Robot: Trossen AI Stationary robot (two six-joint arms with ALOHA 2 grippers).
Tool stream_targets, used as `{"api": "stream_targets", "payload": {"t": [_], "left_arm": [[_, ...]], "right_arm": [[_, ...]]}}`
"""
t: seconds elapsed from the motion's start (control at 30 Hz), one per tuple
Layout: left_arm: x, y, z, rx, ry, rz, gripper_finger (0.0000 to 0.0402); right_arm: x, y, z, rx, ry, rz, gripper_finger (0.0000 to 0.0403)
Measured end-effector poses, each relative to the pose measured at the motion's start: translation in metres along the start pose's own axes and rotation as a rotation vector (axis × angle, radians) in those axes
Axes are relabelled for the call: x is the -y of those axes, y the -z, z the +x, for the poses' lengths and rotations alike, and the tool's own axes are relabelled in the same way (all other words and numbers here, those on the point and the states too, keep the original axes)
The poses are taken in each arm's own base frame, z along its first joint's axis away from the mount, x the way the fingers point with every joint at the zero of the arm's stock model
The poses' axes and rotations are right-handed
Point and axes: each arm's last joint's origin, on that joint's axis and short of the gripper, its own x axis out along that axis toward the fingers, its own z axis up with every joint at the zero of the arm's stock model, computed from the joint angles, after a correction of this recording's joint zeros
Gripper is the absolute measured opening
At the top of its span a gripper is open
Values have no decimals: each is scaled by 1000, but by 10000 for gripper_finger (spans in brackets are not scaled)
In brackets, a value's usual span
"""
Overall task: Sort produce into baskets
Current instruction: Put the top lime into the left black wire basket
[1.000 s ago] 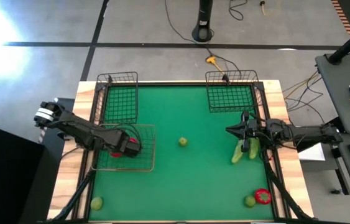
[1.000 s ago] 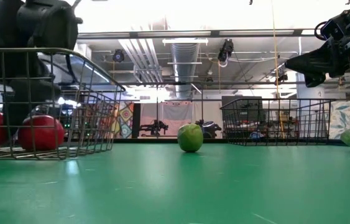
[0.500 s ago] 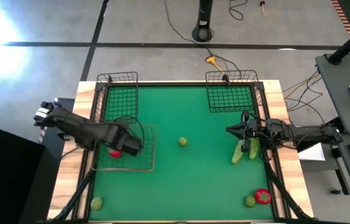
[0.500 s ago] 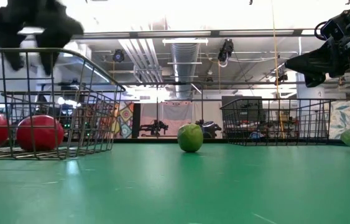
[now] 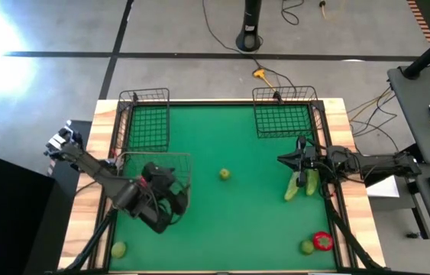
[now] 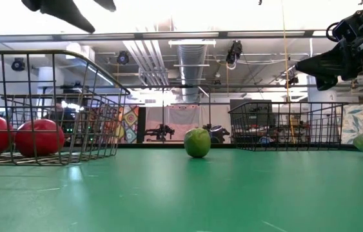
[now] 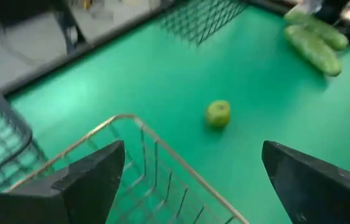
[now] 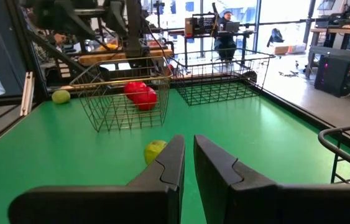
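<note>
My left gripper is open and empty, raised above the near edge of the grey wire basket; it shows at the top of the low view and in its wrist view. Two red pieces lie in that basket. My right gripper is shut and empty, hovering by two cucumbers on the green mat at the right. One yellow-green piece sits mid-table, another near left, a third beside a red piece near right.
Two dark wire baskets stand at the far edge, one on the left and one on the right. Wooden borders frame the green mat. Open mat lies between the grey basket and the cucumbers.
My left gripper has risen out of the grey basket and gone toward the table's near edge. The two red pieces stay lying in the basket.
</note>
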Motion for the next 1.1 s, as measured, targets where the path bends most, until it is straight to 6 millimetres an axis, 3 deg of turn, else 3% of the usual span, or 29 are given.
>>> {"api": "stream_targets", "payload": {"t": [0.13,0.4,0.53,0.63,0.83,0.93,1.0,1.1], "left_arm": [[18,8,13,68,9,40,361],[48,6,70,74,6,98,361],[42,0,107,-56,5,145,361],[34,-7,131,-121,-22,140,361],[34,-36,155,-125,-9,141,361],[32,-50,169,-216,73,155,361],[31,-58,183,-287,147,190,361],[27,-59,208,-323,124,225,361]], "right_arm": [[0,0,0,0,0,-5,29],[0,-3,0,29,1,-5,29],[-1,-14,-1,145,-8,32,29],[-1,-17,-2,173,-24,178,29],[-1,-18,-2,180,-28,201,29],[-1,-18,-2,183,-29,196,29],[-1,-18,-2,186,-32,206,29],[-2,-18,-2,177,-76,213,29]]}}
